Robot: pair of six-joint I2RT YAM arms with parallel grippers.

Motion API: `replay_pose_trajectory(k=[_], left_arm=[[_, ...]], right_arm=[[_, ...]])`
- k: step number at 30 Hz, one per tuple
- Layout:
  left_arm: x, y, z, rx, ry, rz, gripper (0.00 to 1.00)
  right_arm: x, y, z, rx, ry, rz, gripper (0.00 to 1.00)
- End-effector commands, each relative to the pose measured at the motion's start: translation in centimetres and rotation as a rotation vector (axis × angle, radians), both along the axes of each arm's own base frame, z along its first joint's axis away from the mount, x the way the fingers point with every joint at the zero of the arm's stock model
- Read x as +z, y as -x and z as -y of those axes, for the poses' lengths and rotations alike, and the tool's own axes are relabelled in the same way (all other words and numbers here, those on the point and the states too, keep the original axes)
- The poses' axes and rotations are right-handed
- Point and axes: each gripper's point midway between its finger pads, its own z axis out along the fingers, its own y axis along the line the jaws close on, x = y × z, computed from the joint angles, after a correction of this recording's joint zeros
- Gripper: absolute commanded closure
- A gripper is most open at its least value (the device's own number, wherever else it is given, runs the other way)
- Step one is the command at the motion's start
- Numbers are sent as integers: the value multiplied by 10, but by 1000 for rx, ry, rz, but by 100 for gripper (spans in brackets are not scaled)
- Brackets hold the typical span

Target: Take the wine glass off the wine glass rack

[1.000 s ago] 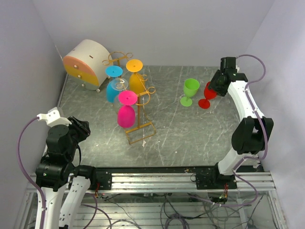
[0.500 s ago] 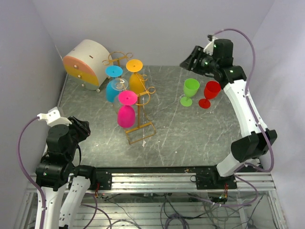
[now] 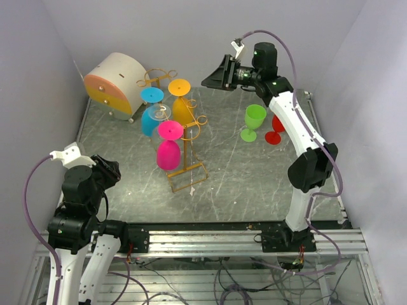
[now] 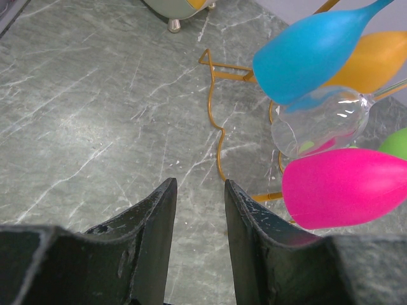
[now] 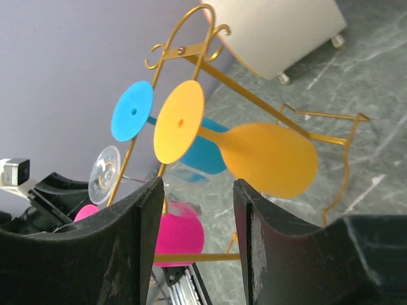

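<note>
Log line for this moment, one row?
right fingers: open, empty, facing wine glass rack | left fingers: open, empty | racked: blue glass, orange glass, clear glass, pink glass | off rack: green glass, red glass

I'm working in a robot lab test cell: plain lilac walls (image 3: 210,38) box in a grey marbled worktop (image 3: 254,175), with a bare aluminium rail (image 3: 210,242) and loose cables (image 3: 232,279) along its near edge.

6 wine glasses in all. 4 hang on the rack (image 3: 186,162), centre-left of frame: 1 blue glass (image 3: 151,121), 1 clear glass (image 3: 159,112), 1 orange glass (image 3: 183,111), 1 pink glass (image 3: 168,154). 2 stand on the counter (image 3: 254,178), right of centre: 1 green glass (image 3: 254,117), 1 red glass (image 3: 272,138). Racks: 1. Drum box (image 3: 114,86): 1, upper left. Arms: 2, i.e. left arm (image 3: 79,190) and right arm (image 3: 299,127).
</note>
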Motion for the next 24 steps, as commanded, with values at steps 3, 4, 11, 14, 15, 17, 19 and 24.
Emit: replay_pose_trajectory(k=[3, 4, 11, 14, 15, 17, 19, 24], left_arm=[[3, -3, 2, -5, 6, 15, 53], [3, -4, 2, -4, 6, 15, 53], [3, -4, 2, -5, 5, 12, 53], [4, -4, 2, -7, 6, 16, 53], [3, -4, 2, -7, 5, 15, 53], [3, -4, 2, -8, 5, 16, 54], [3, -4, 2, -8, 4, 15, 54], [3, -4, 2, -8, 4, 15, 54]], right_arm=[[28, 10, -30, 103, -56, 81, 54], [25, 8, -33, 106, -54, 75, 54], [8, -6, -47, 86, -35, 47, 58], [0, -11, -50, 68, -17, 37, 59], [-2, -12, -50, 63, -9, 35, 59], [-6, -15, -52, 45, 8, 36, 60], [-7, -16, -53, 46, 9, 38, 60], [-5, -12, -59, 59, 1, 43, 60]])
